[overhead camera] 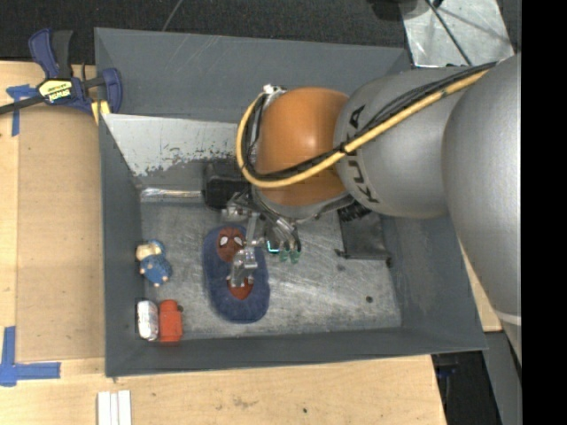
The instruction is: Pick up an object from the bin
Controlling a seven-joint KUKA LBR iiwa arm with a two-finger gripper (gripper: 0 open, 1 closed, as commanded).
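Light from above falls fairly evenly on the grey metal bin point(266, 60). The left part of its far inner wall shows as a pale, bright band, the brightest surface inside it. The glossy orange rounded cover point(297, 135) on the wrist carries a broad, soft highlight, and the silver-grey arm casing point(416, 149) grades smoothly from a pale top to a darker underside. Beneath both, the far and right parts of the floor are mid-grey, with only small dark areas right around the gripper point(259, 253). The middle of the floor reflects a mottled, paler patch.
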